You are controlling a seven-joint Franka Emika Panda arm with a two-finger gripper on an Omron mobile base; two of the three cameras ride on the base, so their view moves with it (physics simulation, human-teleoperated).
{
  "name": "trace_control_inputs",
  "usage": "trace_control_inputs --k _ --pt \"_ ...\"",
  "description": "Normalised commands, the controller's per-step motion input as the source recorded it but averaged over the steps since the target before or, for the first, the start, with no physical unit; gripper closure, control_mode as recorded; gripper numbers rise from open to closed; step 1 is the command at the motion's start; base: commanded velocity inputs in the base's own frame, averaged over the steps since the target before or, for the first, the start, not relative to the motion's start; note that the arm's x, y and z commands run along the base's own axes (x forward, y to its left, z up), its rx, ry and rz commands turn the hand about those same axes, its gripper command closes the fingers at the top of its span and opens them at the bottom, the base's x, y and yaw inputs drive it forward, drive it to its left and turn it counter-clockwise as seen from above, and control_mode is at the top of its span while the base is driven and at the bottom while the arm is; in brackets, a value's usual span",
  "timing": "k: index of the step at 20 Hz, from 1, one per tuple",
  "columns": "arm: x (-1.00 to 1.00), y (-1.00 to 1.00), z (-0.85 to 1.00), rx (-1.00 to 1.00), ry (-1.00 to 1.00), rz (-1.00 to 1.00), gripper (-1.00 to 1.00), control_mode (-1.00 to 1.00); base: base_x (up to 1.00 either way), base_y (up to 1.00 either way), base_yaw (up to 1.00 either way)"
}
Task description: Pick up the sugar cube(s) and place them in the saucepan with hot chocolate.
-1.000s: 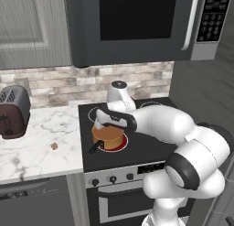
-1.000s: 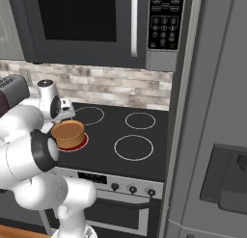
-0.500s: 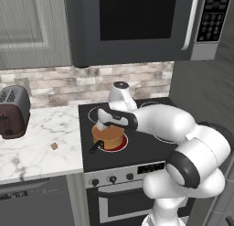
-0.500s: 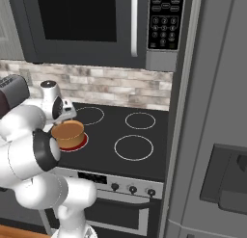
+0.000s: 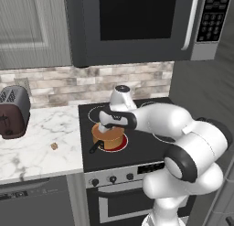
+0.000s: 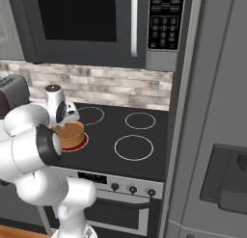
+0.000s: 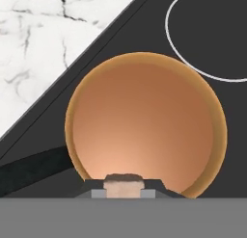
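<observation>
In the left base view, the small round orange-copper saucepan [image 5: 109, 137] sits on a glowing red burner at frame centre, with the two-finger gripper [image 5: 105, 127] poised just above its rim. A tiny tan-brown sugar cube [image 5: 54, 147] lies on the white marble counter [image 5: 36, 147], left of centre.

In the right base view, the saucepan [image 6: 72, 134] shows at middle left, partly behind the arm.

In the hand view, the saucepan [image 7: 144, 121] is central, its black handle toward the lower left. The gripper [image 7: 124, 188] at the bottom edge pinches a second tan sugar cube [image 7: 124, 183] over the pan's near rim.

White arm bent low and forward, fingers [image 7: 123, 188] pinched shut, pointing down
</observation>
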Motion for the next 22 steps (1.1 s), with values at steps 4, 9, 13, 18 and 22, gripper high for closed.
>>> trace_control_inputs --k 4,9,13,18,22 --pt "0.24 0.0 -0.08 0.0 0.0 0.0 1.0 -1.0 0.0 0.0 0.0" --pt "0.26 0.0 -0.09 0.0 0.0 0.01 1.0 -1.0 0.0 0.0 0.0" --pt "0.15 0.0 -0.14 0.0 0.02 0.01 1.0 -1.0 0.0 0.0 0.0" --pt "0.14 0.0 -0.25 0.0 0.04 0.01 1.0 -1.0 0.0 0.0 0.0" --pt "0.07 0.0 -0.21 0.0 0.05 0.0 1.0 -1.0 0.0 0.0 0.0"
